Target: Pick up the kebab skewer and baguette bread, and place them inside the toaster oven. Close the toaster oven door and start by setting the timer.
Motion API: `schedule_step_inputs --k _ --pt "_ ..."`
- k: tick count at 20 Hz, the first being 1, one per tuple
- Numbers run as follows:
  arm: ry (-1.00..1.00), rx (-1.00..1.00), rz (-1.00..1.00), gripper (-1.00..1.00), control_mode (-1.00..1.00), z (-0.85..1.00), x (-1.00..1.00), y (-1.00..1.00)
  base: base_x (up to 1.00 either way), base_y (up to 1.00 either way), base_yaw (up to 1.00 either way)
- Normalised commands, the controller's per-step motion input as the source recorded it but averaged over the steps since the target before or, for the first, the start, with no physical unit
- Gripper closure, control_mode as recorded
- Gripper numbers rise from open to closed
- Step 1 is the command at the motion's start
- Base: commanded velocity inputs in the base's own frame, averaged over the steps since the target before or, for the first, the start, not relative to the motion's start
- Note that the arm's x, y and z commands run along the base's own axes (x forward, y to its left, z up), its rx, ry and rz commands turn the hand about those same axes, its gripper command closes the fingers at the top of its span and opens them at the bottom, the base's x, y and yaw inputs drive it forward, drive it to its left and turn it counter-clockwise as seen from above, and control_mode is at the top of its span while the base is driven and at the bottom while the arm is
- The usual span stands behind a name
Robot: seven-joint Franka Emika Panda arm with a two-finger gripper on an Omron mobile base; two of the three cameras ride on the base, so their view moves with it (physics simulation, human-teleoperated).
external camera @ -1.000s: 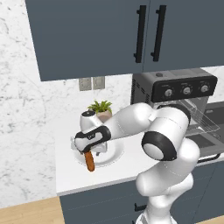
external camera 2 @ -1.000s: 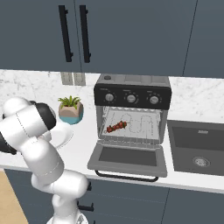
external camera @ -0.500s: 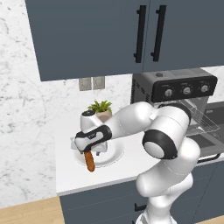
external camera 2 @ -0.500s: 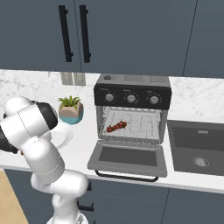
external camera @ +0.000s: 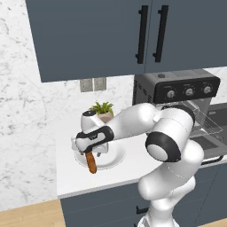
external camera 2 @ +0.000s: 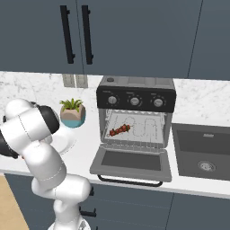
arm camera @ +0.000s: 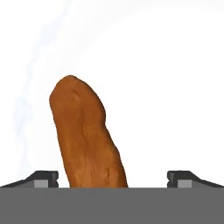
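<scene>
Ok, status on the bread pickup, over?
Gripper open, fingers straddling the baguette on the plate. Skewer on the rack, oven door down. Nothing in the way.

The baguette bread is orange-brown, mottled darker along its crust, and lies on a plain white plate. The kebab skewer carries dark red-brown chunks. The toaster oven is black and dark grey with silvery knobs, and the toaster oven door is dark grey. The table is white, the wall white marble with faint grey veining. The cabinets are slate blue with black handles. A green plant sits in what looks like a teal and tan pot.
</scene>
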Motion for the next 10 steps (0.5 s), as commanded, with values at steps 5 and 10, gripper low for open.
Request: schedule_step_inputs --k 5,10 --pt "0.00 0.00 0.00 -1.00 -1.00 0.00 0.00 0.06 0.00 0.00 0.00" --pt "0.00 0.00 0.00 -1.00 -1.00 -0.18 0.00 0.00 0.00 0.00 0.00"
